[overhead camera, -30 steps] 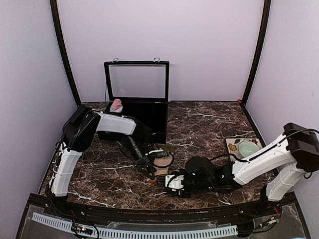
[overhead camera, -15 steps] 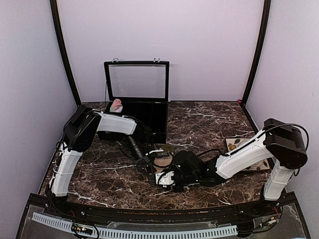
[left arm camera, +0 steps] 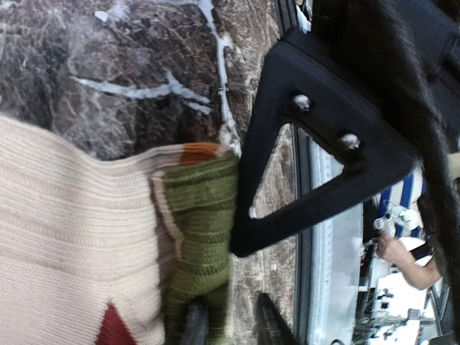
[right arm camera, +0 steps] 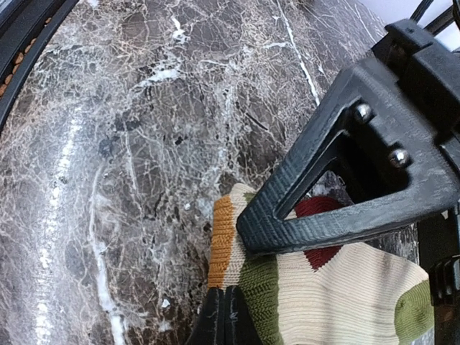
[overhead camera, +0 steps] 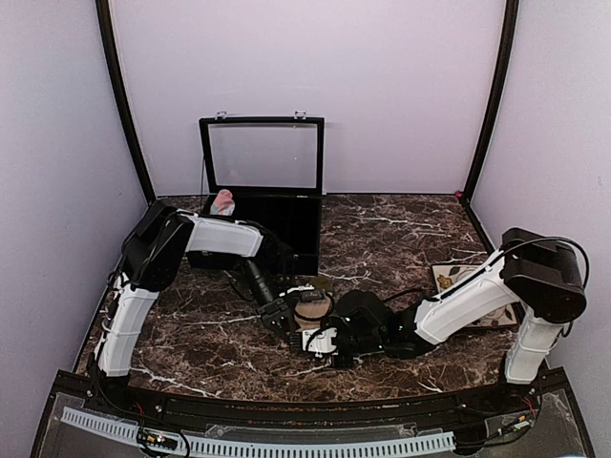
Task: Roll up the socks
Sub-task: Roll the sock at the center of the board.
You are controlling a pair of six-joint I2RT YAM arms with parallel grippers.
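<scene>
The right fingers [right arm camera: 228,316] are pressed together on the striped end of the tan sock [right arm camera: 338,287], where an orange band meets an olive one; the left fingers [left arm camera: 267,327] stand slightly apart, with the sock's olive patch lying between them and against one of them; both pairs work at the same end of the sock, just beside each other; the sock lies flat on the dark marbled surface [overhead camera: 382,239], towards its near edge; the pink sock [overhead camera: 223,201] sits well apart, at the left end of the open black case [overhead camera: 286,229] at the back of the surface.
</scene>
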